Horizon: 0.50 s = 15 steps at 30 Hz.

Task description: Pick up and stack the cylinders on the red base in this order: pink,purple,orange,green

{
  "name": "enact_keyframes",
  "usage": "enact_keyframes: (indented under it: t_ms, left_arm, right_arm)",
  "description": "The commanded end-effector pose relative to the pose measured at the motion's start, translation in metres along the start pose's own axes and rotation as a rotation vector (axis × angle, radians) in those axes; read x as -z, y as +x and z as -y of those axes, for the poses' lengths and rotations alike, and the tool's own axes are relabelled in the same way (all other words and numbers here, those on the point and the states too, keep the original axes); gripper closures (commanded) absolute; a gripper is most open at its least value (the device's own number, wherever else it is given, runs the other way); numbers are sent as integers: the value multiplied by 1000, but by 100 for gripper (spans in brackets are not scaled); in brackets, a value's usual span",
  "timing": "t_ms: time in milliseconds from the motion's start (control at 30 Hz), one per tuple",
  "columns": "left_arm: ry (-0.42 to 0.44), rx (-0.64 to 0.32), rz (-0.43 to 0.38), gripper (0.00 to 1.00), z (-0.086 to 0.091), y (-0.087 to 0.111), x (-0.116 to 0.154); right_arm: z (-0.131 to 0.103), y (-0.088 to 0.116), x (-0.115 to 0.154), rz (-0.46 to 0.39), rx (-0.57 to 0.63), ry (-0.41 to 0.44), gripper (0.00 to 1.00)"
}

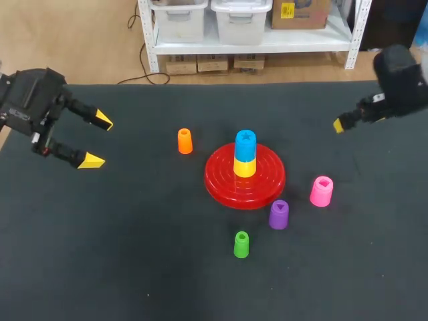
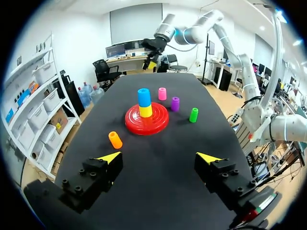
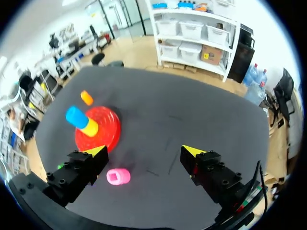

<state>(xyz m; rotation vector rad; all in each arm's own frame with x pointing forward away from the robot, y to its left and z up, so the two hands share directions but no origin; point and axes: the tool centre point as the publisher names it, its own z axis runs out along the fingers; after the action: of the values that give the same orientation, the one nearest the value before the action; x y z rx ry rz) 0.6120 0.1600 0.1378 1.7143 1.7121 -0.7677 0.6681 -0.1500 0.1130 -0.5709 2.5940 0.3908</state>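
Bright, even light came from above. The red base (image 1: 245, 178) shone a little on its rings. A soft, thin shadow lay on the dark surface (image 1: 134, 267) just beside the red base. The surface around it looked flat and dull.

Six cylinders (image 1: 185, 141) (image 1: 245, 140) (image 1: 245, 167) (image 1: 322, 191) (image 1: 279, 215) (image 1: 241, 245), one red base (image 1: 221, 182) and two robot hands (image 1: 96, 140) (image 1: 341, 124).

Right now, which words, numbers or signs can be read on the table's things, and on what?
Base: no text.
Blue cylinder: a star shape on top, no words.
Yellow cylinder: no text.
Pink cylinder, purple cylinder, green cylinder, orange cylinder: no text; a square shape on the pink top, some other top marks too small to tell.
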Motion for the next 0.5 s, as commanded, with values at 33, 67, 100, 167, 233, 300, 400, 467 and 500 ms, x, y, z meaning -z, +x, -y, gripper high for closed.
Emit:
enact_keyframes:
  t_ms: [33,67,100,167,233,300,400,467,500]
  left_arm:
    - [-4,-3,3,0,1,1,0]
    - [-4,-3,3,0,1,1,0]
    - [-4,-3,3,0,1,1,0]
    - [-4,-3,3,0,1,1,0]
    - [-4,-3,3,0,1,1,0]
    - [-4,-3,3,0,1,1,0]
    - [-4,-3,3,0,1,1,0]
    - [-4,-3,3,0,1,1,0]
    - [-4,-3,3,0,1,1,0]
  right_arm:
    - [-15,12,1,-100,117,342,0]
    - [-16,16,-1,-116,135,355,0]
    - [-18,20,-4,-129,157,368,0]
    - [-21,27,-7,-148,196,391,0]
    - [-22,33,-11,-164,222,404,0]
    - [-24,38,-14,-175,242,413,0]
    - [-31,44,-17,-190,264,395,0]
    - [-40,49,-20,-204,286,365,0]
    - [-44,51,-22,-210,295,358,0]
